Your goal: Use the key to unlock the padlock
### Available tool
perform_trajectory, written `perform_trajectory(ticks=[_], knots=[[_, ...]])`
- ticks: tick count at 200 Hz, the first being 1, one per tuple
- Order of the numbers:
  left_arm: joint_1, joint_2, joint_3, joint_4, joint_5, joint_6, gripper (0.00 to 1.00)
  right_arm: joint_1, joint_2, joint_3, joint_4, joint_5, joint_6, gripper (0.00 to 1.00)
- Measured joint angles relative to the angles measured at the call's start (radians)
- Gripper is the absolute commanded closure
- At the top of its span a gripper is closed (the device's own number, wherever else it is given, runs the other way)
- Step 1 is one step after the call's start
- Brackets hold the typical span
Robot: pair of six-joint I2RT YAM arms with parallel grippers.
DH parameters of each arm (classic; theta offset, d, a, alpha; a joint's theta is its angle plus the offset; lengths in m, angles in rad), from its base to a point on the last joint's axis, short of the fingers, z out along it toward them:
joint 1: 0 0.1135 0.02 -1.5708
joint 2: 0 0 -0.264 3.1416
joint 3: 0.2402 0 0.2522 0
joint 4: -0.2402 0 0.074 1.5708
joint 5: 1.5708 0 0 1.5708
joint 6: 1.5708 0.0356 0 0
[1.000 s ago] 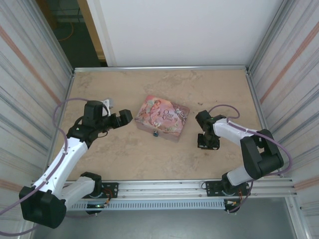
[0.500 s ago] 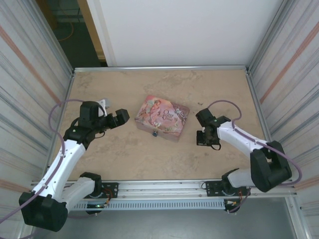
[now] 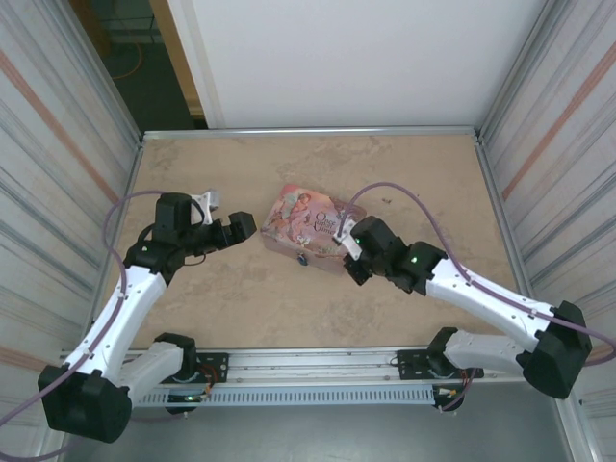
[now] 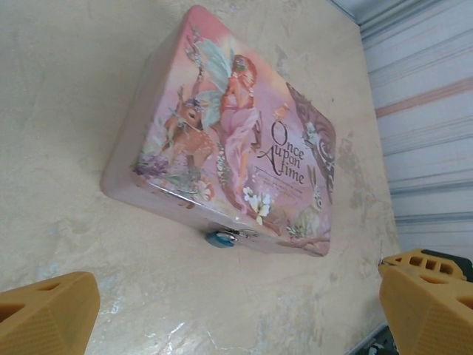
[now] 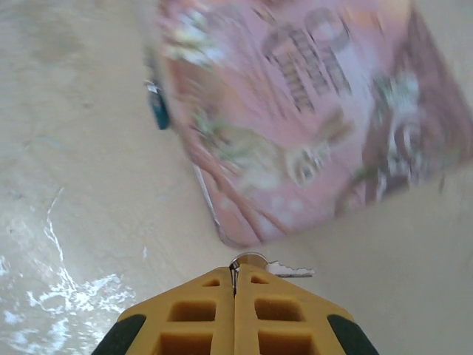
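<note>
**Closing in on the lock**

The right hand (image 5: 235,275), clamped shut on the tiny thin silver metal key (image 5: 284,269), had swung in beside the pink illustrated rectangular tin (image 4: 236,148). That put it near the small bluish-grey padlock (image 4: 220,238) on the tin's front, likely for insertion. The left hand (image 3: 239,229) stood wide open, empty.

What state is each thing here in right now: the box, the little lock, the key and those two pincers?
tin: lid shut, lying flat.
padlock: hanging on the tin's front clasp, no key in it.
key: pinched in the right pincer, tip poking out.
left pincer: open, empty, beside the tin.
right pincer: shut on the key, close to the tin's corner.
</note>
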Motion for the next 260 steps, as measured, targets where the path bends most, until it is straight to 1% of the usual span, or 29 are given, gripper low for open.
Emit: perform_trajectory(ticks=[22,58,81,99,127,143,148,156,175,221,260], knots=[[0.0,0.0,0.001,0.0,0.023,0.0,0.03,0.064,-0.037,-0.028,0.051,0.031,-0.203,1.0],[-0.009,0.0,0.002,0.004,0.056,-0.011,0.04,0.085,-0.08,-0.065,0.111,0.044,-0.472,1.0],[-0.055,0.021,0.013,0.013,0.08,-0.024,0.08,0.083,-0.147,-0.126,0.182,0.0,-0.621,1.0],[-0.106,0.052,0.035,0.026,0.097,-0.027,0.1,0.063,-0.178,-0.155,0.203,-0.061,-0.693,1.0],[-0.193,0.105,0.083,0.043,0.119,-0.03,0.16,-0.013,-0.184,-0.156,0.209,-0.167,-0.723,1.0],[-0.233,0.14,0.114,0.055,0.129,-0.035,0.21,-0.053,-0.189,-0.155,0.204,-0.228,-0.724,1.0],[-0.243,0.152,0.122,0.06,0.132,-0.039,0.25,-0.062,-0.19,-0.154,0.202,-0.245,-0.724,1.0],[-0.261,0.173,0.138,0.067,0.138,-0.043,0.28,-0.077,-0.194,-0.154,0.199,-0.273,-0.723,1.0],[-0.299,0.222,0.163,0.096,0.153,-0.057,0.33,-0.1,-0.205,-0.154,0.195,-0.32,-0.722,1.0],[-0.411,0.367,0.214,0.174,0.192,-0.096,0.41,-0.106,-0.219,-0.154,0.178,-0.372,-0.721,1.0],[-0.473,0.465,0.259,0.215,0.211,-0.109,0.46,-0.105,-0.219,-0.145,0.166,-0.377,-0.721,1.0]])
